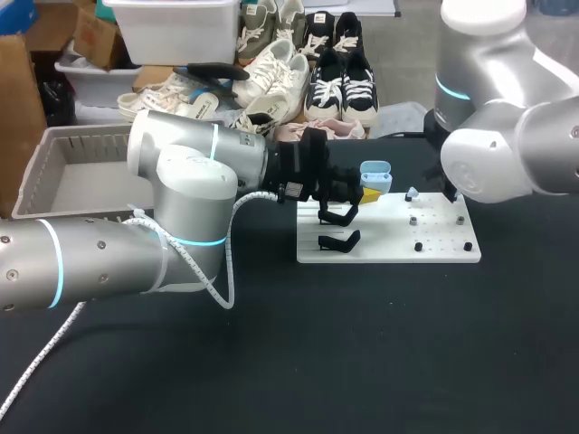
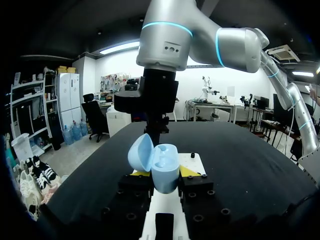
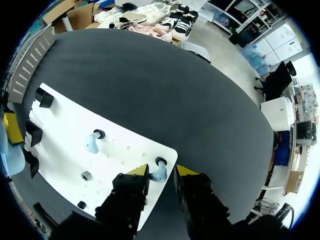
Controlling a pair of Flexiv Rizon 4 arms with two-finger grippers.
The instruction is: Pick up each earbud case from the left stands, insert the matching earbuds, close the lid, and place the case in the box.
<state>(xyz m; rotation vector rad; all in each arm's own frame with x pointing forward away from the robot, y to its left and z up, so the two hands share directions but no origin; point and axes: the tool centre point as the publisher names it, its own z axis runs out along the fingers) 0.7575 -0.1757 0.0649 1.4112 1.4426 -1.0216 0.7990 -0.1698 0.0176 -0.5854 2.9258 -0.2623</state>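
Left wrist view: the smooth, glossy, light blue earbud case (image 2: 165, 176) sits clamped in my left gripper (image 2: 161, 172), one yellow-tipped finger (image 2: 136, 173) pressed on each side of its rounded body. The case is held with its long axis roughly horizontal. Its domed lid (image 2: 141, 152) is swung open to one side, and the two moulded wells face up and back toward my left wrist camera. In the head view it is held just above the far left edge of the flat white board (image 1: 398, 246), close to the black hook-shaped stands (image 1: 340, 216).

In the right wrist view my right gripper (image 3: 161, 172) hangs at the board's corner with its fingers apart. A small pale blue earbud (image 3: 160, 174) on a dark peg sits between them, and a gap shows on one side, so it is not gripped. A second pale blue earbud (image 3: 92, 144) rests on another peg further in on the board, well apart from the first.

The board lies on the matte black table (image 1: 362, 353). The grey slatted plastic box (image 1: 54, 176) stands at the table's far left, behind my left arm.
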